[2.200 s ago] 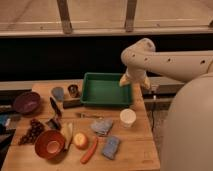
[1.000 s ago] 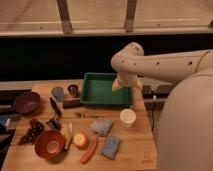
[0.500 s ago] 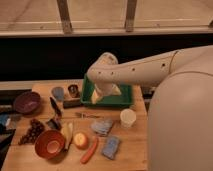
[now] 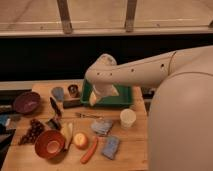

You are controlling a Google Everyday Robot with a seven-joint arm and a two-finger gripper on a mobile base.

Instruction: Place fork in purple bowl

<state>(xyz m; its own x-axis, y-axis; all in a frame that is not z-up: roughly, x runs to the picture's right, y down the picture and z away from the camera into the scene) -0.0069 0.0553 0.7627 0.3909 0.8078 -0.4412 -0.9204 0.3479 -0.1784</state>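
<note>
Approach step: the claw (image 4: 98,97), spread wide and empty, is hovering over the green tray (image 4: 125,96). The fork (image 4: 89,116) is lying on the surface (image 4: 136,149) nearby, calling for descent, then carriage to the purple bowl (image 4: 27,102).

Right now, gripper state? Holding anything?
Gripper: open, holding nothing, over the green tray. The fork lies on the table.

Glossy off-white arm (image 4: 142,69), rounded joint (image 4: 103,67), small dark holes; pale hand (image 4: 95,99) hanging under joint.
</note>
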